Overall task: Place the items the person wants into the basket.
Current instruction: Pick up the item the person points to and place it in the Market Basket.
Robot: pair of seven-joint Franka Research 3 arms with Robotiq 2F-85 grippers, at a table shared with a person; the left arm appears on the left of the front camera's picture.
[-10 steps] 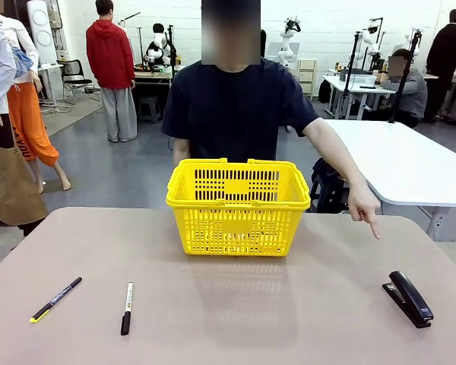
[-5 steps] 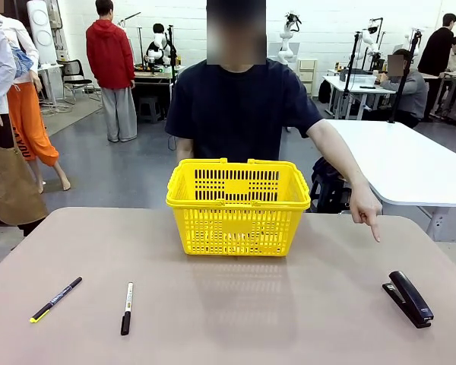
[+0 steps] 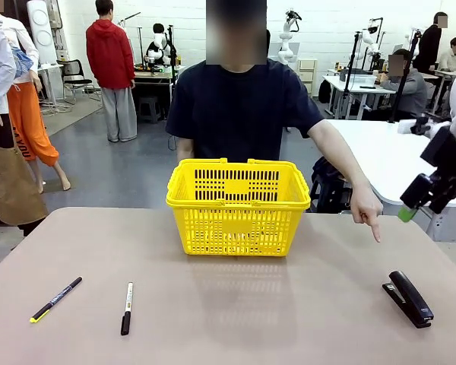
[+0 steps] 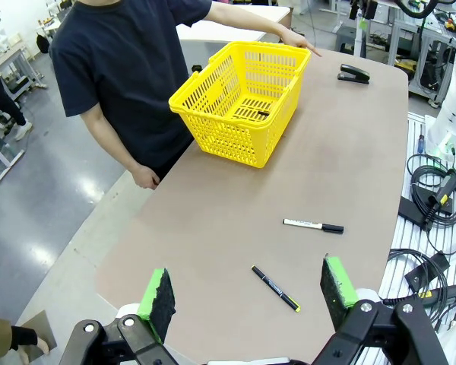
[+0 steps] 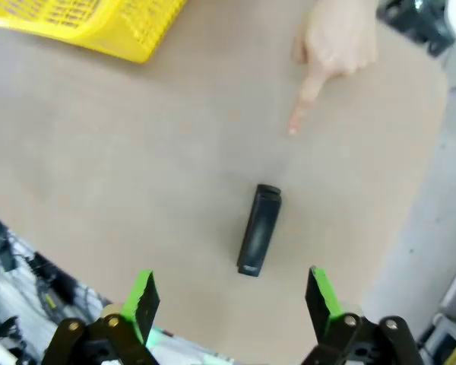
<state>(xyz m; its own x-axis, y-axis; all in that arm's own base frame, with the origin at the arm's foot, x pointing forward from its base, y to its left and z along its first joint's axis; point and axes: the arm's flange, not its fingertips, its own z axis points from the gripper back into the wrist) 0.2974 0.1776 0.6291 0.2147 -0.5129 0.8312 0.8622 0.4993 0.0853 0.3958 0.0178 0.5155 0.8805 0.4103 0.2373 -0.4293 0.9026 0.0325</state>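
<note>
A black stapler (image 3: 408, 298) lies on the table's right side, and the person's hand (image 3: 365, 207) points a finger down toward it. My right gripper (image 3: 412, 211) hangs open in the air above and right of the stapler. In the right wrist view the stapler (image 5: 258, 230) lies below, between the spread green pads (image 5: 143, 296), with the pointing hand (image 5: 330, 53) beyond it. The yellow basket (image 3: 238, 228) stands at the table's far middle in front of the person. My left gripper (image 4: 248, 287) is open, high over the table's left end, far from the basket (image 4: 220, 129) and stapler (image 4: 354, 73).
Two marker pens lie at the front left: a black-and-yellow one (image 3: 55, 299) and a white-and-black one (image 3: 127, 307). Bare tabletop (image 3: 289, 312) stretches between the pens and the stapler. Cables and boxes (image 4: 433, 205) sit off the table's edge on my side.
My right arm has come into the front view from the right edge, above the stapler. The person's hand keeps pointing at the stapler; nothing on the table has moved.
</note>
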